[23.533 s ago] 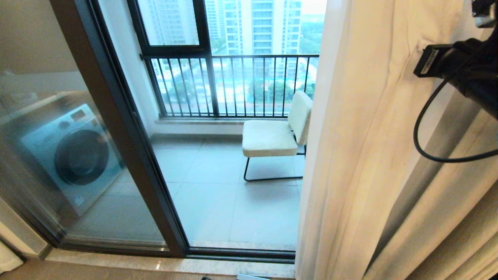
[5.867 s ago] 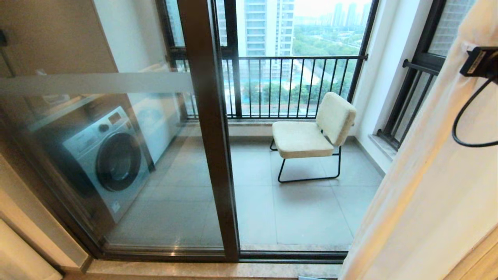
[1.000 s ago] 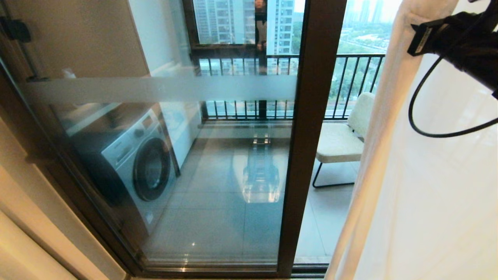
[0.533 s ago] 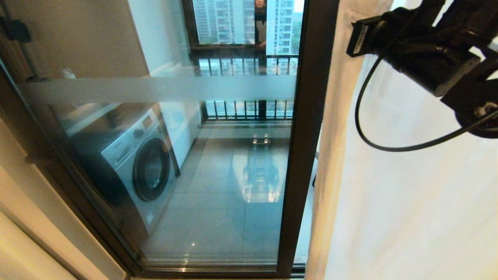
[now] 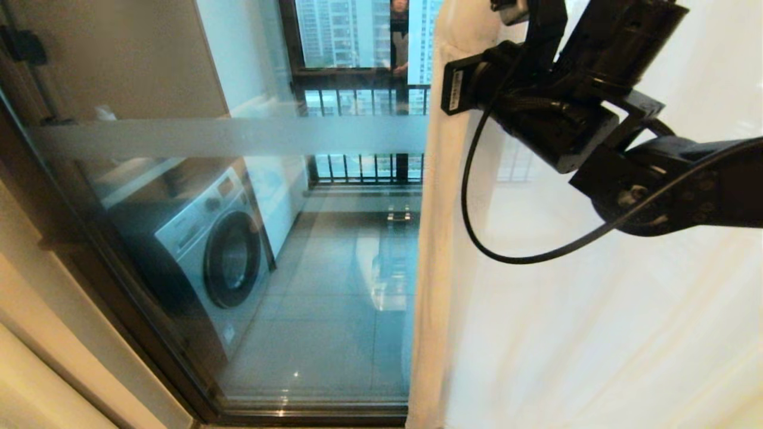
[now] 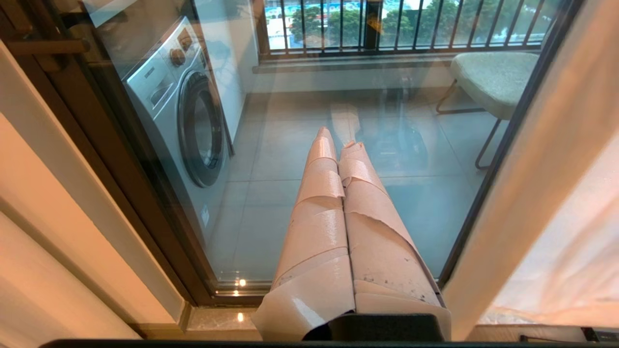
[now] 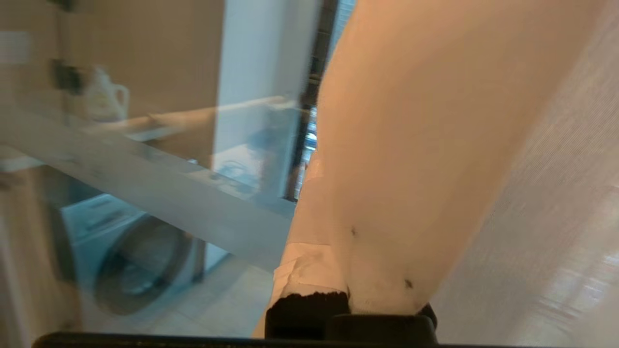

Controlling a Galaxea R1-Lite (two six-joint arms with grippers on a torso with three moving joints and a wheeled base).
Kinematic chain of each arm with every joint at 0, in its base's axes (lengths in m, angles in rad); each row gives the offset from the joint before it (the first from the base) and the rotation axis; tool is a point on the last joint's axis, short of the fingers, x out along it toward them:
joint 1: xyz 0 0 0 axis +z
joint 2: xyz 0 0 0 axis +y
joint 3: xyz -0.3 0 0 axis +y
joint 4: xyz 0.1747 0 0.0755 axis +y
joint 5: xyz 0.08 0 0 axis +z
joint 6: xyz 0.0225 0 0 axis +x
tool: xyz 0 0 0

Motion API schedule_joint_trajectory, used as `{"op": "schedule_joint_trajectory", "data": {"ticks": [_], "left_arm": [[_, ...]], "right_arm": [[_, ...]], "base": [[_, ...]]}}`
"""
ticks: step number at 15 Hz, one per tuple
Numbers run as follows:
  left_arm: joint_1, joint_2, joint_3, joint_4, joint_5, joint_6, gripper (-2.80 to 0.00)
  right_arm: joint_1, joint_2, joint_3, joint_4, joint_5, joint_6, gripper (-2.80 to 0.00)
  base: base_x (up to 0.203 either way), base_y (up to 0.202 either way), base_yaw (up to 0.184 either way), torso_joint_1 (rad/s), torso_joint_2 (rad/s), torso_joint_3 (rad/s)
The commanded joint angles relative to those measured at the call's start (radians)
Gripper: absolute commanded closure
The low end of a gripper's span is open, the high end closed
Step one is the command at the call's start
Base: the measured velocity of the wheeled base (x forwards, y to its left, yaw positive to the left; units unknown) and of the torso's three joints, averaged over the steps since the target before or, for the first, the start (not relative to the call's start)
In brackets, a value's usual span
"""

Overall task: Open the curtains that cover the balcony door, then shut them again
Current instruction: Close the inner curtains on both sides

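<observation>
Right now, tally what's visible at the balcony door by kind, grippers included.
Curtains: 2, sheer panel partly across the balcony door, another gathered at the left side
Washing machines: 1
Chairs: 1
Grippers: 2, left gripper shut and empty, right gripper shut on the curtain edge
Total: 6

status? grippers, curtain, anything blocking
Right gripper shut on curtain edge, high in front of the door. Left gripper shut, empty, low by the glass. Curtain covers right half only. Nothing blocking.
</observation>
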Motion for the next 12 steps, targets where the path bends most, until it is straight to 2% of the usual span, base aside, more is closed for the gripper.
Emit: {"op": "schedule_joint_trajectory", "data": {"ticks": [1,7,12], "left_arm": [[0.000,0.000,0.000,0.001,0.000,0.000,0.00],[0.000,0.000,0.000,0.001,0.000,0.000,0.00],[0.000,0.000,0.000,0.000,0.000,0.000,0.00]], "right_arm": [[0.043,0.076,-0.058,-0.004,-0.002,-0.001,0.00],[0.112,0.207,-0.209,-0.003,-0.039,-0.002,0.00],[0.134,0.288,-0.310,-0.006,-0.047,-0.002,0.00]], "base": [[0.000,0.000,0.000,0.000,0.00,0.000],[0.000,0.000,0.000,0.000,0.00,0.000],[0.000,0.000,0.000,0.000,0.00,0.000]]}}
